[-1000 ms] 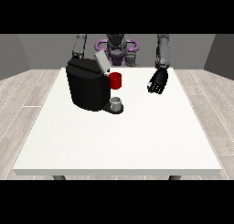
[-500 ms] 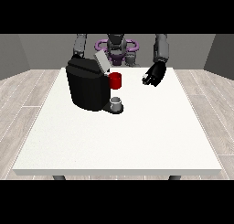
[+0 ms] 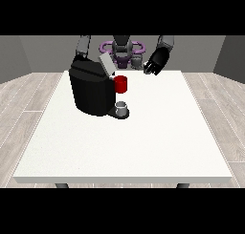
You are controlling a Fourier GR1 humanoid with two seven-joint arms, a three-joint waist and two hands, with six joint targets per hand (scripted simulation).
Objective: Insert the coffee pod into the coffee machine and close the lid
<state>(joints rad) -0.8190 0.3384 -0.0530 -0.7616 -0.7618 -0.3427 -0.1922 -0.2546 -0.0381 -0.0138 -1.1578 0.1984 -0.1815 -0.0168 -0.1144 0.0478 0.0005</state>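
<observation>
The black coffee machine point(image 3: 91, 90) stands on the white table point(image 3: 143, 142) at the far left, its grey lid point(image 3: 106, 65) tilted up and open. A red thing at the machine point(image 3: 121, 84) sits at its front, above a grey thing point(image 3: 122, 108) on the machine's base. Near the table's far edge, by the robot's body, a small grey thing point(image 3: 137, 62) is held off the table; I cannot tell it for the pod. The hand at the view's right point(image 3: 157, 61) hangs just right of it, fingers pointing down-left, holding it. Behind the machine, the hand at the view's left is hidden.
The robot's torso with purple rings point(image 3: 122, 47) stands behind the far edge. Only the upper arm point(image 3: 83, 46) at the view's left shows above the machine. White tabletop stretches in front and to the right of the machine.
The hand at the view's right has lifted from beside the machine and swung back and inward, towards the robot's body, carrying the small grey thing. The machine and lid look unchanged.
</observation>
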